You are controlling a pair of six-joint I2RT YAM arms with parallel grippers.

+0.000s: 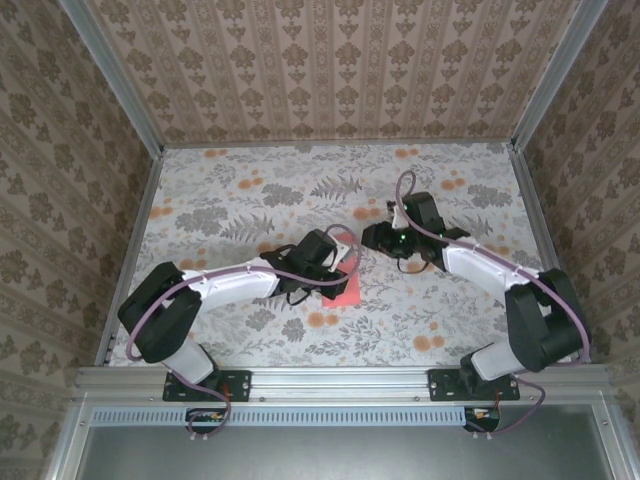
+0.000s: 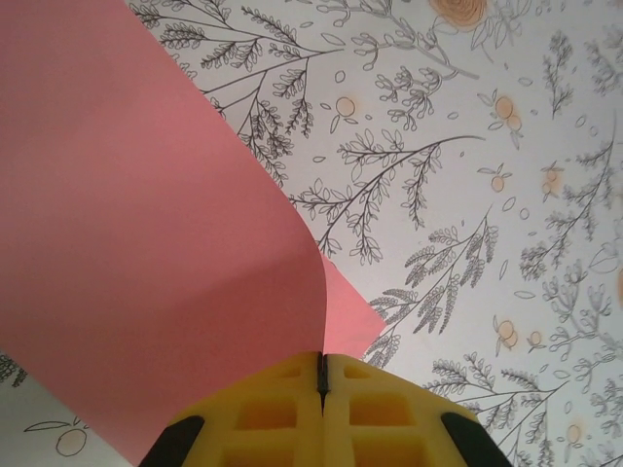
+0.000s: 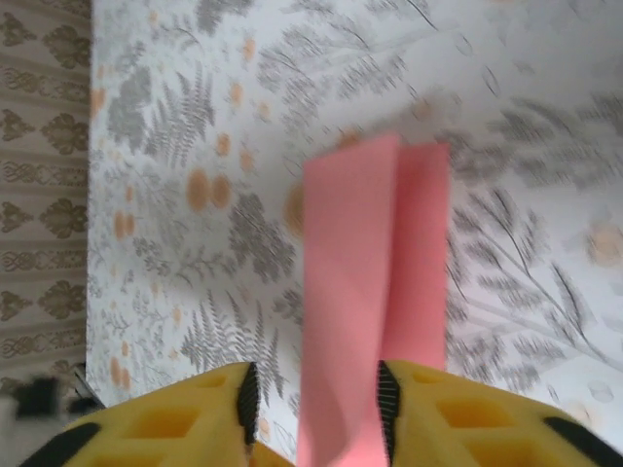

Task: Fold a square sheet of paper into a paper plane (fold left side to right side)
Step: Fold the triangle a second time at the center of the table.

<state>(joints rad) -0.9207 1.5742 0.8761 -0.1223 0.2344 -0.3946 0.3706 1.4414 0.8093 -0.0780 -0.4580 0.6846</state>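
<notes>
left gripper (image 2: 321, 365) clamped shut on the raised edge of the square sheet of paper (image 2: 146, 243), mid-table between my arms.
right gripper (image 3: 316, 381) jaws part open clear of the sheet, not pinching it as far as i see. my worry: on one pinch the flap swings and the edges land skewed. no containers here.

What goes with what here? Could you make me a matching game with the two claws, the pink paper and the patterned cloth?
Things:
1. left claw
2. right claw
3. salmon-pink square sheet of paper
4. flower-printed tablecloth

States:
A. lies flat beneath the paper
B. fingers apart, no paper between them
C. one side lifted and curling over
D. pinched shut on the paper

Pairs: 1-D, 2-B, 3-C, 4-A
</notes>
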